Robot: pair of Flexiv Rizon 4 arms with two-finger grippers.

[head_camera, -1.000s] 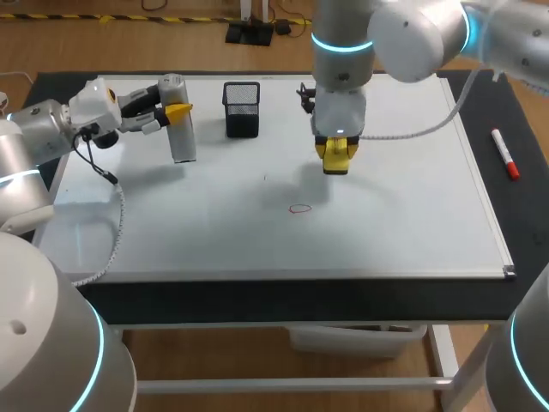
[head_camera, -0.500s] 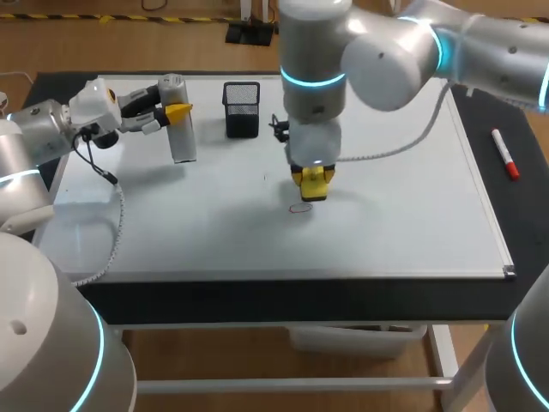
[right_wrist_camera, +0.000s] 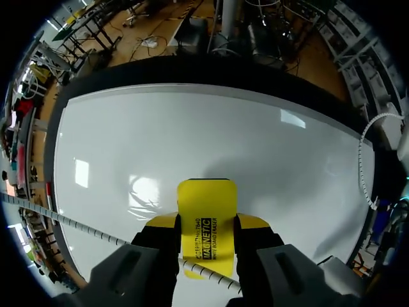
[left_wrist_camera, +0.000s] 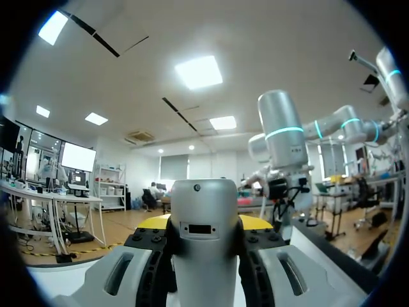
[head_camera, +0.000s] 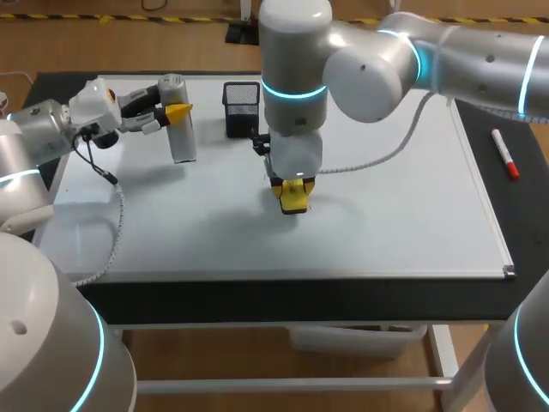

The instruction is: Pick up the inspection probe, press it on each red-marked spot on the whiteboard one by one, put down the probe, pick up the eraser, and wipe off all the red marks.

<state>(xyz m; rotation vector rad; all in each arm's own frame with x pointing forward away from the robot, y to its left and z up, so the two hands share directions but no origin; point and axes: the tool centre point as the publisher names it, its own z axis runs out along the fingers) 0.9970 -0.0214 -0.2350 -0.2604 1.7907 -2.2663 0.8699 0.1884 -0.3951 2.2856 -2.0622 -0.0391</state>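
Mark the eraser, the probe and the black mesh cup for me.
eraser [right_wrist_camera: 206, 199], right wrist view, yellow face, far end
probe [head_camera: 184, 142], head view, lower grey body
black mesh cup [head_camera: 242, 113], head view, front wall

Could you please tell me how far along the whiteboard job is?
Probing looks finished, though the left gripper holds the probe. The right gripper holds the eraser down at the whiteboard. No red mark shows; any left may be hidden beneath it.
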